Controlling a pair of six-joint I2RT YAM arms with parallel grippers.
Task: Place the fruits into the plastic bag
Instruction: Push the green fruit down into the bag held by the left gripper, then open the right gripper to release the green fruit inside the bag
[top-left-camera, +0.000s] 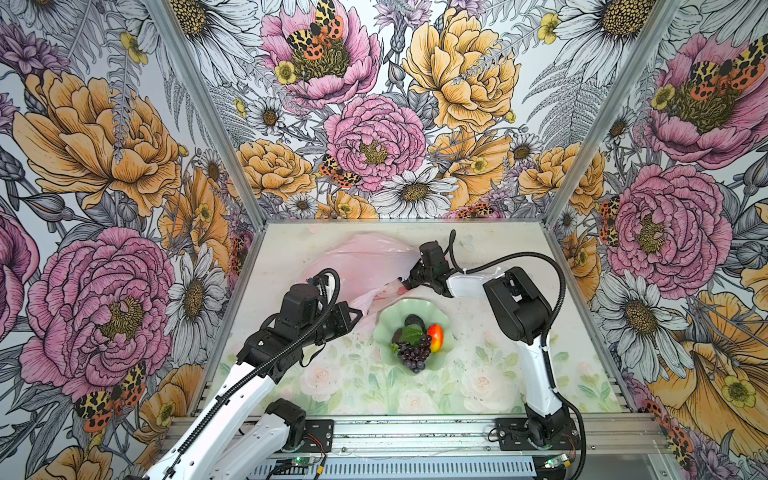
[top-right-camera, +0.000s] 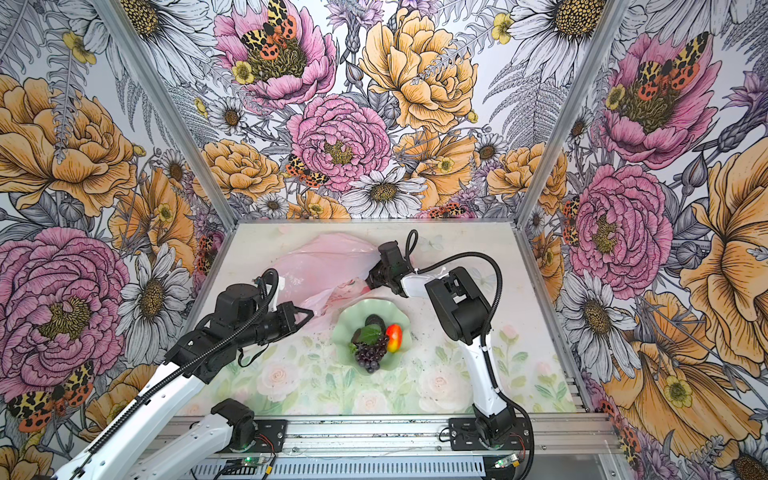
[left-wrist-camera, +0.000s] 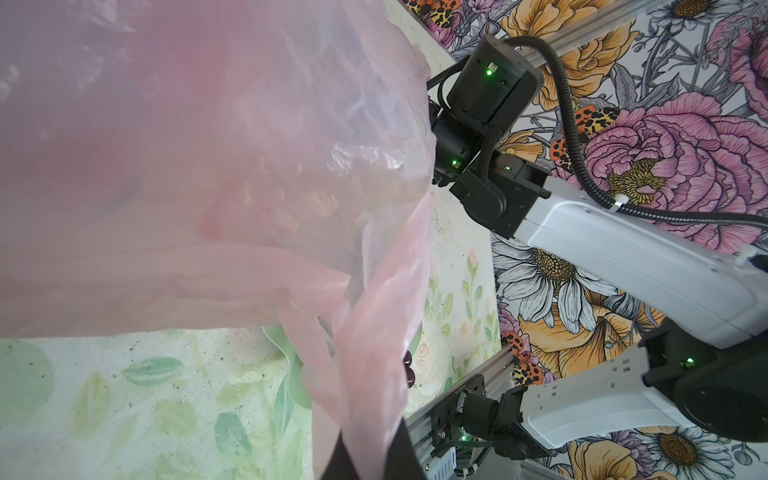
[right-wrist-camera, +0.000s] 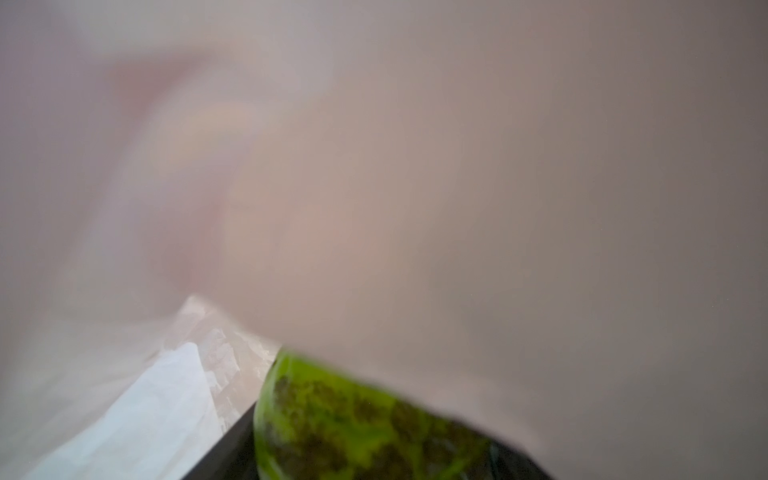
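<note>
Left hand (top-left-camera: 355, 313) pinches translucent pink plastic bag (top-left-camera: 357, 257); right hand (top-left-camera: 409, 284) at bumpy green fruit (right-wrist-camera: 332, 411), grip unclear. Risk: film slips, fruit misses.

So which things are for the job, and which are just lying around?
For the job:
- plastic bag, pinched by the left claw
- bumpy green fruit, by the right claw at the bag's mouth
- grape bunch, orange-red fruit and blackish lump, in the pale green dish

Just there:
- pale green dish
- flowery table
- flowery walls
</note>
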